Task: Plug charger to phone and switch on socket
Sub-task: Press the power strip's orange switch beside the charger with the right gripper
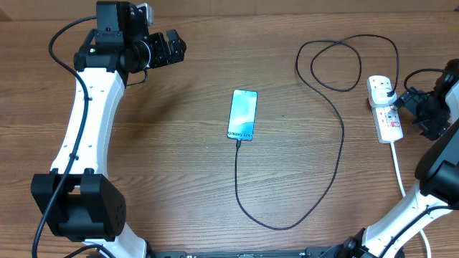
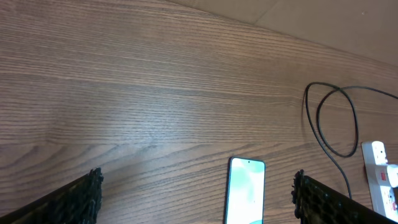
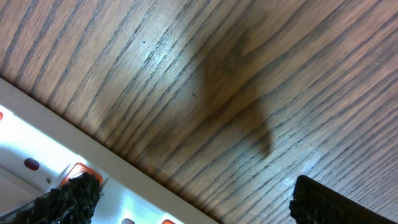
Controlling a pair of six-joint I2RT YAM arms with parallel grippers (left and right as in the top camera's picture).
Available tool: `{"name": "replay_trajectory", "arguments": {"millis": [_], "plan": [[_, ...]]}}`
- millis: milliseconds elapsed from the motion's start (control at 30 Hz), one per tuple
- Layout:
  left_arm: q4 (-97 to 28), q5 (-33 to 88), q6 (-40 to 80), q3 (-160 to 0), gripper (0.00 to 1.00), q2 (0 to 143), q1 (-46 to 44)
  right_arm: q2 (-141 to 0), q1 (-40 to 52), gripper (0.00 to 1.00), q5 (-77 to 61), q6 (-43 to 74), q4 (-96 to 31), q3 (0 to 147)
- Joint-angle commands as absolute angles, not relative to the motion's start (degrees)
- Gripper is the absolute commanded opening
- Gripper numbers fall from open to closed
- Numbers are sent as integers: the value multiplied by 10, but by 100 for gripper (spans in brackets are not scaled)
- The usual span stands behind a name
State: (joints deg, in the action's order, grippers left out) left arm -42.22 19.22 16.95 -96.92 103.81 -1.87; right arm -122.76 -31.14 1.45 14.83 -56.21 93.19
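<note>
The phone [image 1: 242, 115] lies screen-up mid-table, "Galaxy" end toward me; it also shows in the left wrist view [image 2: 245, 193]. The black charger cable [image 1: 337, 147] meets the phone's near end, loops round to the right, and its plug head [image 1: 388, 89] sits in the white socket [image 1: 385, 115]. My left gripper [image 1: 176, 49] is open and empty, raised at the back left [image 2: 196, 202]. My right gripper [image 1: 417, 111] is open beside the socket. In the right wrist view [image 3: 199, 202] one finger is over the socket [image 3: 37, 143] at an orange switch [image 3: 78, 168].
The socket's thick white cord [image 1: 398, 168] runs toward the near right by my right arm's base. The cable makes a loop [image 1: 337, 64] at the back, also seen in the left wrist view [image 2: 333, 121]. The wooden table [image 1: 165, 165] carries the rest.
</note>
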Motion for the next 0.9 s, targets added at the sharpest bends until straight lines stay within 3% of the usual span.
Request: {"name": "replay_trajectory", "arguments": {"millis": [0, 867], "plan": [[-422, 189, 169, -984, 100, 1020, -20, -1251, -305, 100, -36, 145, -558, 930], [-422, 189, 169, -984, 100, 1020, -20, -1251, -304, 100, -82, 143, -578, 930]]}}
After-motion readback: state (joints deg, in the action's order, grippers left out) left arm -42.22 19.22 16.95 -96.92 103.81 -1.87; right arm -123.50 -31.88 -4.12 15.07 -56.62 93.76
